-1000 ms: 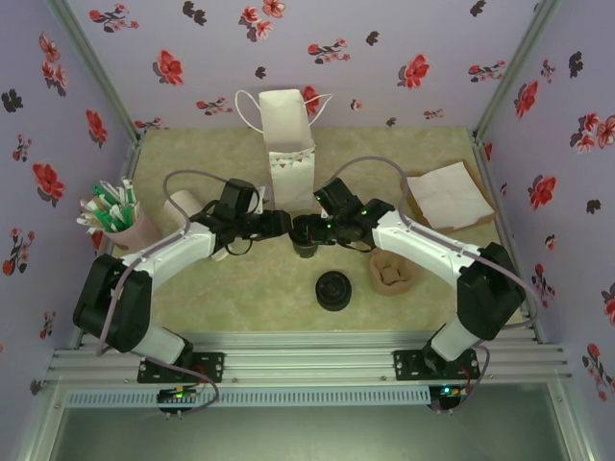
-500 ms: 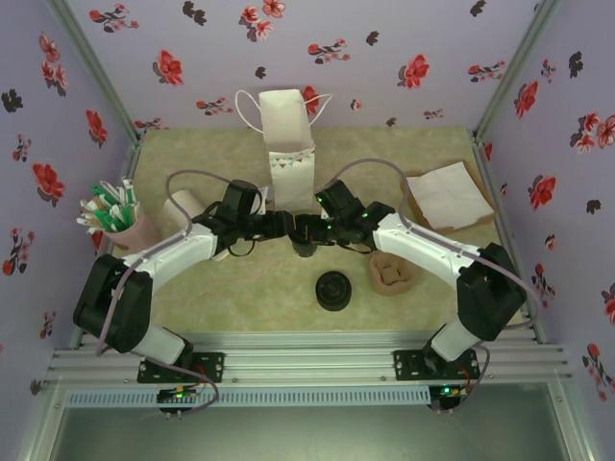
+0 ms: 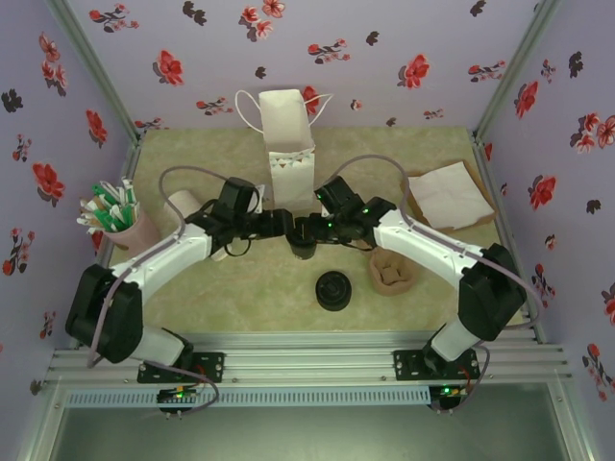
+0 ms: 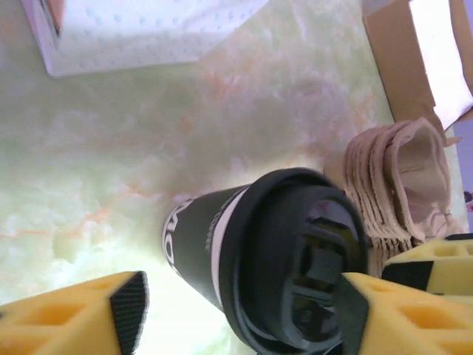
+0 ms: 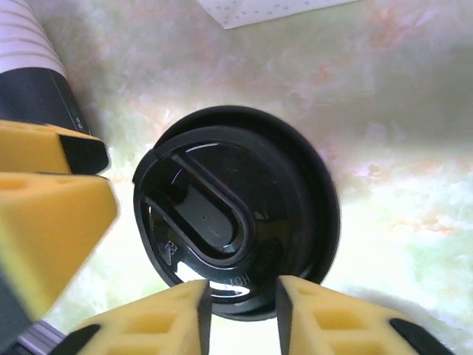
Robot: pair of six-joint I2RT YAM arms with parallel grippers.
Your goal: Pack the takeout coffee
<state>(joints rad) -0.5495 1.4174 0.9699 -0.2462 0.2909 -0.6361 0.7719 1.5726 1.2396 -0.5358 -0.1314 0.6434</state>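
Note:
The takeout coffee cup (image 3: 305, 247) stands mid-table in front of the paper bag (image 3: 288, 134), with its black lid (image 5: 236, 214) on top. In the left wrist view the cup (image 4: 196, 240) looks dark in shadow, with lettering on its side. My left gripper (image 4: 236, 318) is open around it: the right finger overlaps the lid's edge and the left finger stands apart from the cup wall. My right gripper (image 5: 242, 318) hovers over the lid's near rim with a narrow gap between its fingers and nothing in it. Both grippers (image 3: 300, 230) meet at the cup.
A loose stack of black lids (image 3: 333, 289) lies near the front. Brown sleeves (image 3: 392, 272) sit to the cup's right, and napkins in a cardboard tray (image 3: 447, 197) further right. At the left are lidless cups (image 3: 183, 206) and a pink holder of sticks (image 3: 115, 216).
The left arm's elbow has swung slightly outward to the left. Both grippers stay at the cup and the cup has not moved.

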